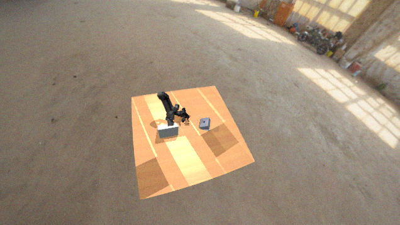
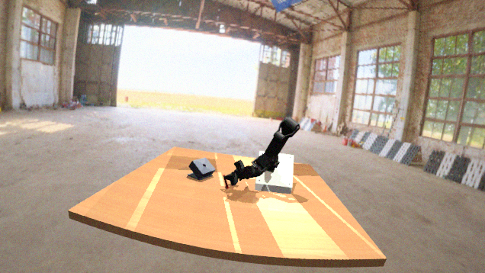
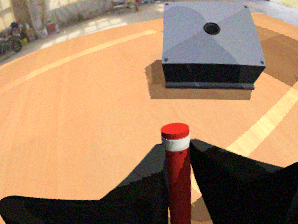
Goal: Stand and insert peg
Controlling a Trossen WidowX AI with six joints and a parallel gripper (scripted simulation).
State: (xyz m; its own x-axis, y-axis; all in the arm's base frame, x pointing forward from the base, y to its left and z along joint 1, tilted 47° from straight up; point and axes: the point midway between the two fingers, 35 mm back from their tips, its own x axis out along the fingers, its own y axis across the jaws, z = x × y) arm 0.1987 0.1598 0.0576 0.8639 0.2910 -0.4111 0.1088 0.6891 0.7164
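The red peg (image 3: 180,187) (image 2: 226,183) has a white band near its upper end. It stands close to upright in the exterior view. My gripper (image 3: 176,149) (image 2: 227,181) is shut on the peg, with the banded end sticking up past the fingertips in the wrist view. The peg's plain end is out of sight in the wrist view, and I cannot tell whether it touches the table. The grey sloped panel (image 3: 187,42) (image 2: 196,167) (image 1: 206,120) has one dark hole (image 3: 212,28) (image 2: 204,165) in its face. It stands apart from the gripper, beyond the peg in the wrist view.
The arm's pale base block (image 1: 168,131) (image 2: 284,171) stands on the wooden table (image 1: 185,157) (image 2: 183,221), to the right of the gripper in the exterior view. The sloped panel is on the gripper's other side. Bands of light and shadow cross the table top.
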